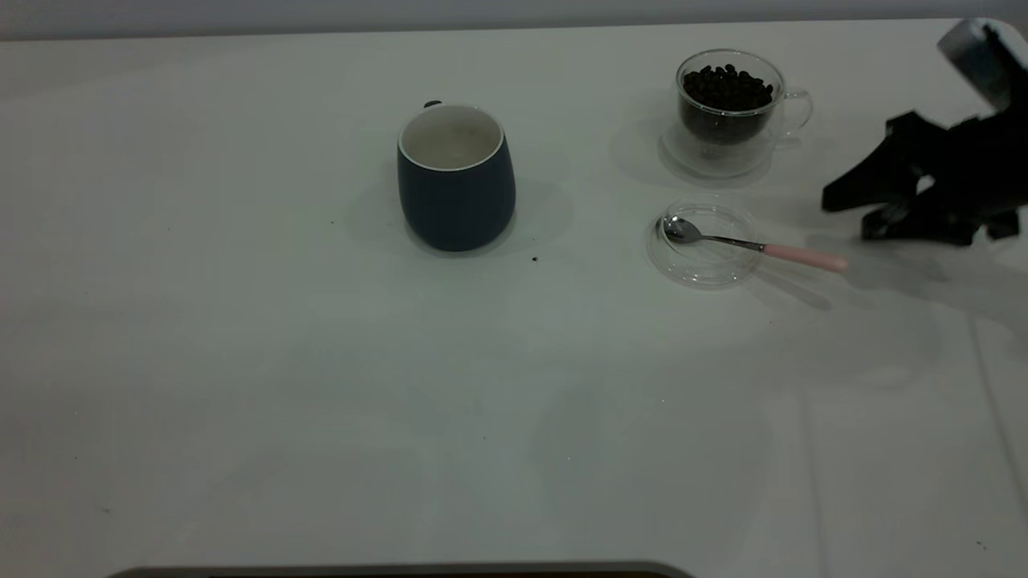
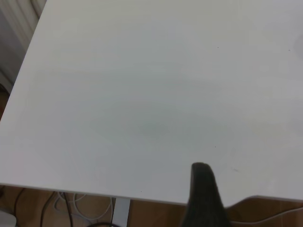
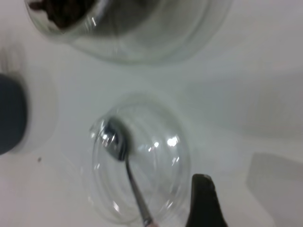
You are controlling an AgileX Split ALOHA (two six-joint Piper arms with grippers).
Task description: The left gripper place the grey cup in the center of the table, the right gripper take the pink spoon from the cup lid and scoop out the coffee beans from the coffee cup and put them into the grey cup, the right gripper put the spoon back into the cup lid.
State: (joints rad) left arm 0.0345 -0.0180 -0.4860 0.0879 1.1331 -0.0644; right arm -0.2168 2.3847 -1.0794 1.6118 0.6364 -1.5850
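The grey cup (image 1: 456, 177), dark outside and white inside, stands upright near the table's middle. The glass coffee cup (image 1: 727, 104) full of coffee beans stands at the back right. In front of it lies the clear cup lid (image 1: 705, 241) with the pink-handled spoon (image 1: 755, 246); its bowl rests in the lid and its handle points right. My right gripper (image 1: 850, 218) is open and empty, just right of the handle's end. The right wrist view shows the spoon (image 3: 118, 142), lid (image 3: 161, 156) and one finger (image 3: 203, 203). Of my left gripper only one finger (image 2: 202, 194) shows, over bare table near an edge.
A tiny dark speck (image 1: 535, 259) lies on the white table (image 1: 241, 361) just right of the grey cup's base. The coffee cup's handle (image 1: 797, 108) points right, toward the right arm. The table's edge (image 2: 94, 191) runs close to the left gripper.
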